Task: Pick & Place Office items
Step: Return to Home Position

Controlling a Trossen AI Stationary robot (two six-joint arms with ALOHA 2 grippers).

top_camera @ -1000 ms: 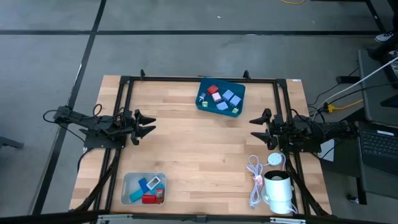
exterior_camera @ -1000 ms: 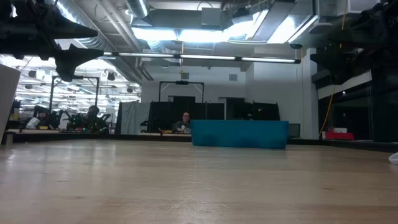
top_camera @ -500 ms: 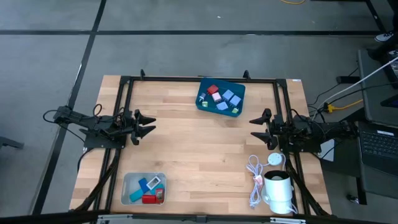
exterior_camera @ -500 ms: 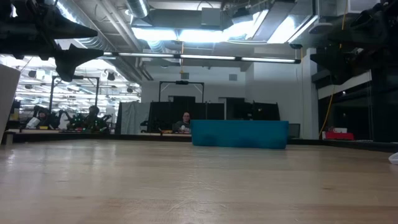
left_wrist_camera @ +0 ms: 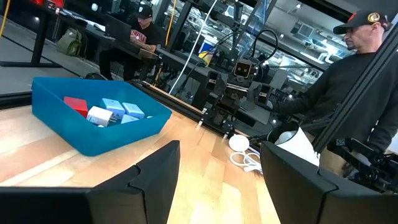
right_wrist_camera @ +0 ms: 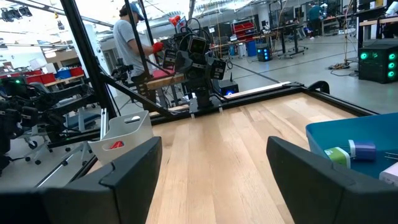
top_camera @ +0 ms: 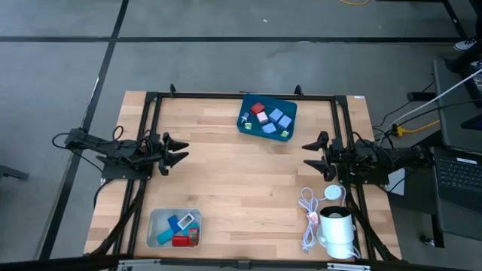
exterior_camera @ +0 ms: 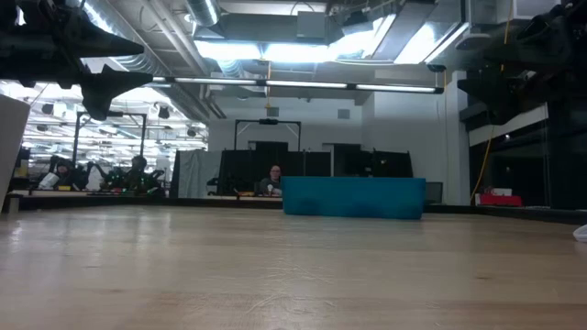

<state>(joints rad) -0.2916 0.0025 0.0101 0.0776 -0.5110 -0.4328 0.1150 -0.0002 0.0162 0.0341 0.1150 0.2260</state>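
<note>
The office items are small chunky blocks in red, blue, lavender and white. Several lie in a blue bin point(top_camera: 267, 118) at the table's far edge, also seen in the left wrist view point(left_wrist_camera: 93, 121). A few more, blue and red, lie in a clear tray point(top_camera: 175, 227) at the near left. My left gripper point(top_camera: 181, 150) hovers level at the table's left side, open, with nothing between its fingers point(left_wrist_camera: 155, 180). My right gripper point(top_camera: 310, 153) hovers level at the right side, open and empty, facing the left one.
A coiled white cable point(top_camera: 309, 214) and a white cylindrical device point(top_camera: 337, 229) lie at the near right corner. A black frame point(top_camera: 241, 95) runs along the table's far, left and right edges. Bare wood lies between the grippers. People stand beyond the table point(left_wrist_camera: 354, 81).
</note>
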